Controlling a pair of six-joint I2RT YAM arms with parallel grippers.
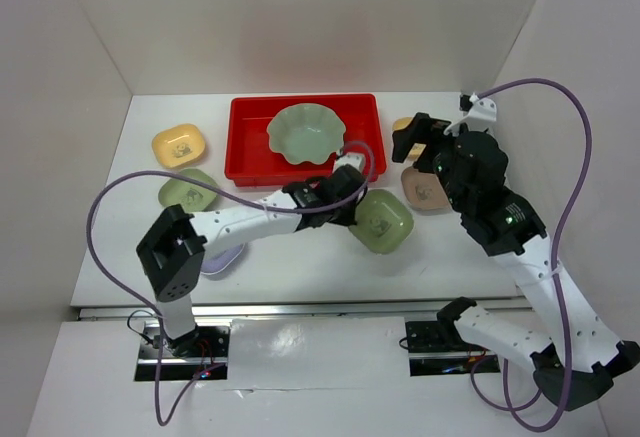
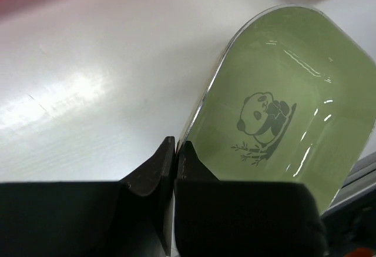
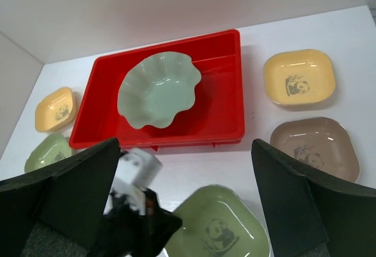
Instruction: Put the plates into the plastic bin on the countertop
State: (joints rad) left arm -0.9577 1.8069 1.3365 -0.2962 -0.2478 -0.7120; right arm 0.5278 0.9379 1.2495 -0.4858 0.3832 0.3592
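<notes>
Plates lie scattered over the countertop, most of them outside the plastic bin at its far edge. Only the large scalloped dish sits in the bin, near the centre. The green dish in hand lies near the countertop's middle, in front of the bin's near right corner, and the left gripper is pinched onto its rim. The right gripper hangs wide open and empty over the right side.

A thin rim grip probably lets the dish swing. The lift should be slow and clear the bin's near wall, ending on the bare red floor right of the scalloped dish.

The left wrist view best shows the pinch and the panda print. The right wrist view shows the yellow dish whole and most of the brown dish, where the top view half hides them. Only the top view shows the lavender dish.
</notes>
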